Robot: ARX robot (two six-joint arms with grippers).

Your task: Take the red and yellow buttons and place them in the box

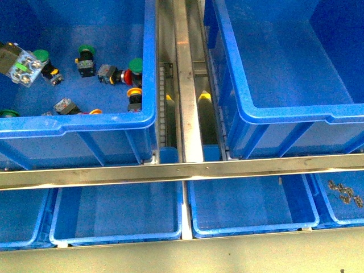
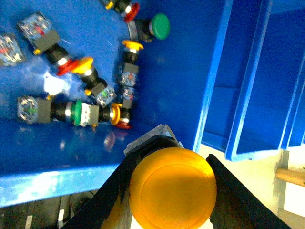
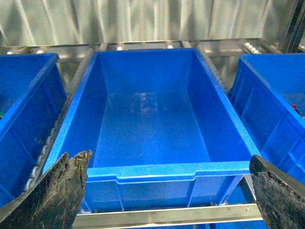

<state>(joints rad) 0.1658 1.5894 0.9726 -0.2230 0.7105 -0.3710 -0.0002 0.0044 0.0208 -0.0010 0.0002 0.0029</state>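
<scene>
My left gripper (image 2: 170,191) is shut on a yellow button (image 2: 172,188), whose round cap fills the space between the black fingers (image 2: 107,202). It hovers above the near wall of the left crate (image 2: 209,90). Inside that crate lie more switches: a red button (image 1: 129,77), a yellow button (image 1: 134,92) and another yellow cap (image 1: 95,112). The box (image 1: 284,116) stands to the right, deep and blue, with nothing showing inside it. My right gripper (image 3: 169,191) faces the box (image 3: 152,171) with its fingers (image 3: 59,191) wide open and nothing between them. Neither arm appears in the front view.
Green-capped switches (image 1: 85,51) lie among the others in the left crate (image 1: 74,122). A steel divider (image 1: 185,85) runs between the two crates, and a metal rail (image 1: 182,169) crosses in front. Shallow blue trays (image 1: 119,211) sit below; one (image 1: 344,193) holds small metal parts.
</scene>
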